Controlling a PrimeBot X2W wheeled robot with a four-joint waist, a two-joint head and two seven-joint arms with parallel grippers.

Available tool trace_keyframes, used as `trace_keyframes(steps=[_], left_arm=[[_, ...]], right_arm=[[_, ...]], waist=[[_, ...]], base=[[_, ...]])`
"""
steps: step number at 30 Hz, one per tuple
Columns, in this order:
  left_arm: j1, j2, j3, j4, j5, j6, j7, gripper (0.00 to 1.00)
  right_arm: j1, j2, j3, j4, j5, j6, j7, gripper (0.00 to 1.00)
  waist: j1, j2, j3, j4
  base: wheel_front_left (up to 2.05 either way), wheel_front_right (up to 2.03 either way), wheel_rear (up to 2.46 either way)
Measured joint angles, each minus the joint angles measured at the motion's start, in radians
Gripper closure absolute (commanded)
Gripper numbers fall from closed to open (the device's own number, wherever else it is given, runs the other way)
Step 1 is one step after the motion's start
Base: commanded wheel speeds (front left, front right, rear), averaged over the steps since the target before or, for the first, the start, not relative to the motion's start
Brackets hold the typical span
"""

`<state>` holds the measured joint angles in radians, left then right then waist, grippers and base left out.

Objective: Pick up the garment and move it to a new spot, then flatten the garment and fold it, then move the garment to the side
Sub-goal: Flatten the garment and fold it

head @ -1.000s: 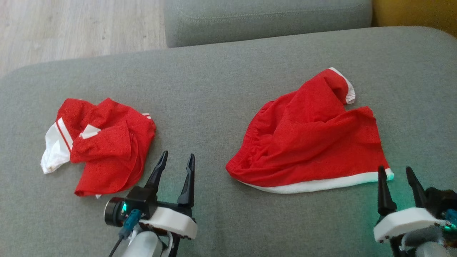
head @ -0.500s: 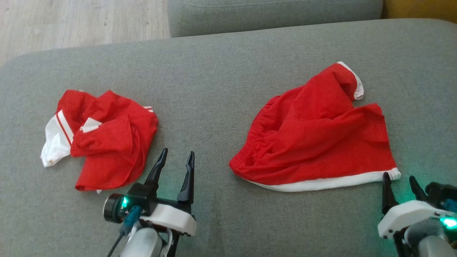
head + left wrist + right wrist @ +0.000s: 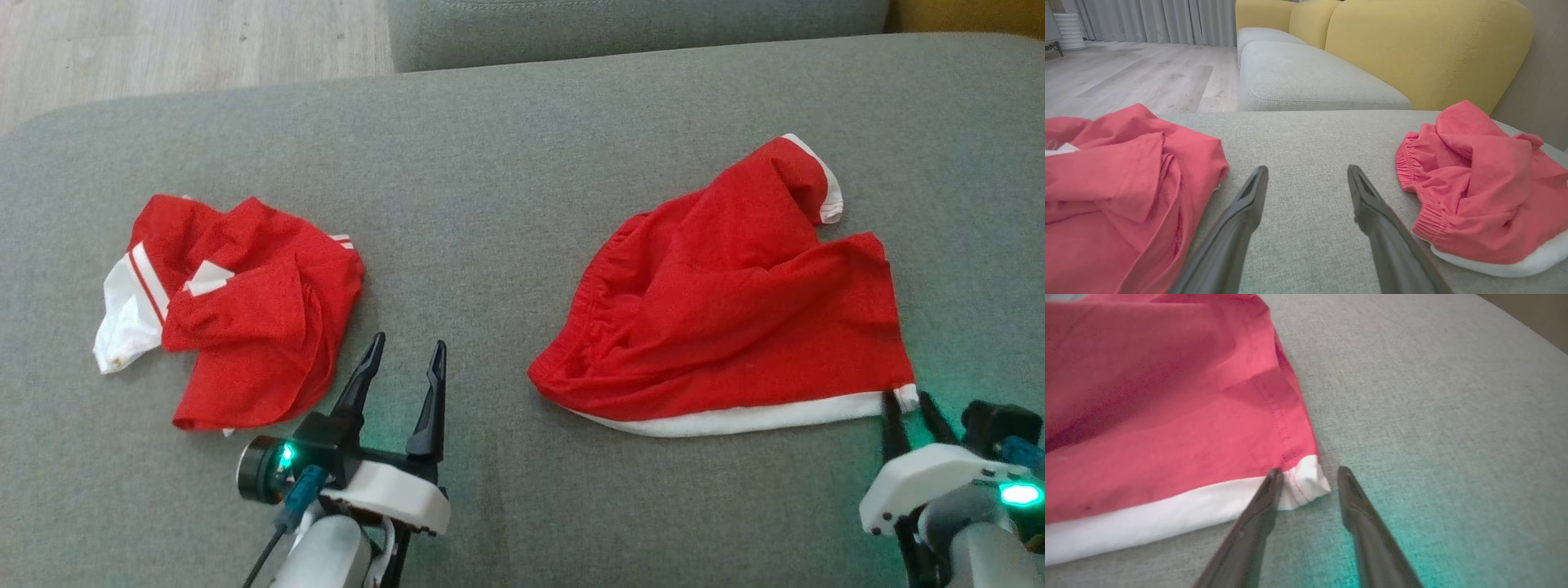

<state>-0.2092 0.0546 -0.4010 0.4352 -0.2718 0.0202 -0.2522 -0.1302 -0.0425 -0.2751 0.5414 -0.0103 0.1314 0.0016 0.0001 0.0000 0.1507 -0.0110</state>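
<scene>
Now right hand (image 3: 1309, 471) straddling corner of red shorts (image 3: 1167, 396) on cushion (image 3: 1433, 396).

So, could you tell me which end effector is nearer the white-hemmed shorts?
Right. The right end effector straddles a hem corner of the shorts; the left end effector sits apart, over bare cushion.

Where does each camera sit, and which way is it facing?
Head view: on the head, looking down at the grey cushion, shirt, red shorts; left gripper and right gripper at bottom.
Left wrist view: low between the garments, facing the yellow sofa; own fingers.
Right wrist view: facing the shorts' white corner; own fingers straddle it.
All three share the shorts.
</scene>
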Motion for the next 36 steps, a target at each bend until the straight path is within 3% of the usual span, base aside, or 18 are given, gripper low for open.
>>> trace_keyframes(steps=[6,10,16,23,29,36], left_arm=[[-0.005,0.001,-0.004,0.009,0.002,-0.011,0.000,0.00],[-0.017,0.004,-0.044,0.012,0.029,-0.061,0.000,0.00],[-0.060,0.032,-0.196,0.070,0.080,-0.136,0.035,0.00],[-0.150,0.063,-0.345,0.128,0.096,-0.145,0.058,0.00],[-0.225,0.066,-0.473,0.160,0.046,-0.153,0.048,0.00],[-0.266,0.064,-0.511,0.190,0.005,-0.153,0.025,0.00]], right_arm=[[-0.005,0.000,-0.022,-0.001,-0.009,0.000,-0.001,1.00],[-0.006,0.000,-0.051,-0.003,0.004,0.000,-0.001,1.00],[-0.029,0.001,-0.057,0.002,0.040,0.000,-0.001,1.00],[-0.070,0.000,-0.047,0.004,0.045,0.000,-0.001,1.00],[-0.075,0.000,-0.032,0.009,0.046,0.000,-0.002,1.00],[-0.088,0.000,-0.025,0.022,0.046,0.000,-0.006,1.00]], waist=[[0.0000,0.0000,-0.004,-0.005],[0.0000,0.0000,-0.004,-0.012],[-0.0001,0.0000,0.017,-0.022],[0.0000,0.0000,0.045,-0.042],[0.0000,0.0000,0.065,-0.061],[0.0000,0.0000,0.069,-0.076]], base=[[0.00,0.00,0.00],[0.00,0.00,0.00],[0.00,0.00,0.00],[0.00,0.00,0.00],[0.00,0.00,0.00],[0.00,0.00,0.00]])
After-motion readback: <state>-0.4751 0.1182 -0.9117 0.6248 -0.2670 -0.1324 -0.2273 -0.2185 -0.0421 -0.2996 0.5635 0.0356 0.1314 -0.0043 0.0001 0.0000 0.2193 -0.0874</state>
